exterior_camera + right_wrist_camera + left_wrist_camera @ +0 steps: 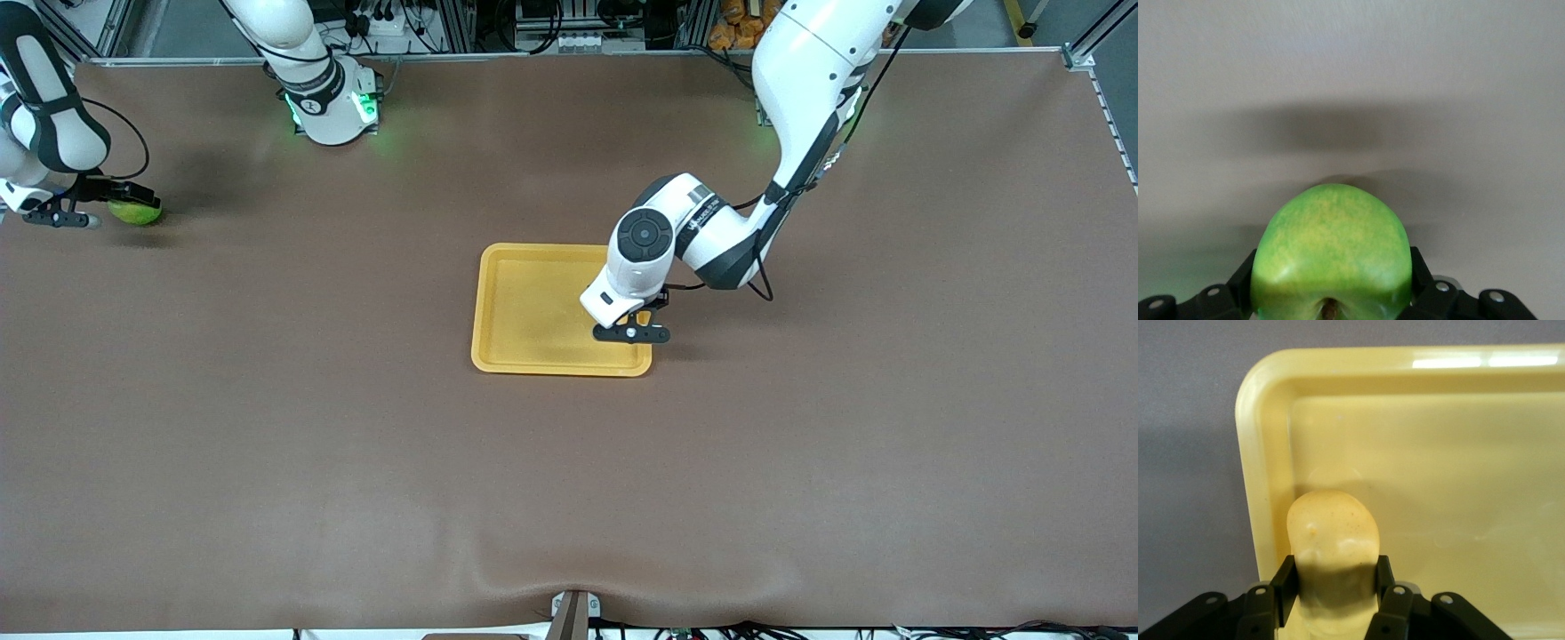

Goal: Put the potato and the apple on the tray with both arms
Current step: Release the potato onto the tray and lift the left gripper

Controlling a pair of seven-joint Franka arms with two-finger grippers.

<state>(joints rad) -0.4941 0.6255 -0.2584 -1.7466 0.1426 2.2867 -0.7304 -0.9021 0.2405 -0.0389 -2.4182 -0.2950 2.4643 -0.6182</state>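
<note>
Left gripper [1331, 587] is clamped on the potato [1333, 540], low over the tray [524, 311] corner. Right gripper [1331, 283] is squeezed around the apple [135, 212] at the right arm's end of the table [569, 489].

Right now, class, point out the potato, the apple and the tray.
potato [1333, 533]: left wrist view, on its rounded upper face.
apple [1331, 247]: right wrist view, middle of its green skin.
tray [524, 307]: front view, bare floor of the tray.
</note>
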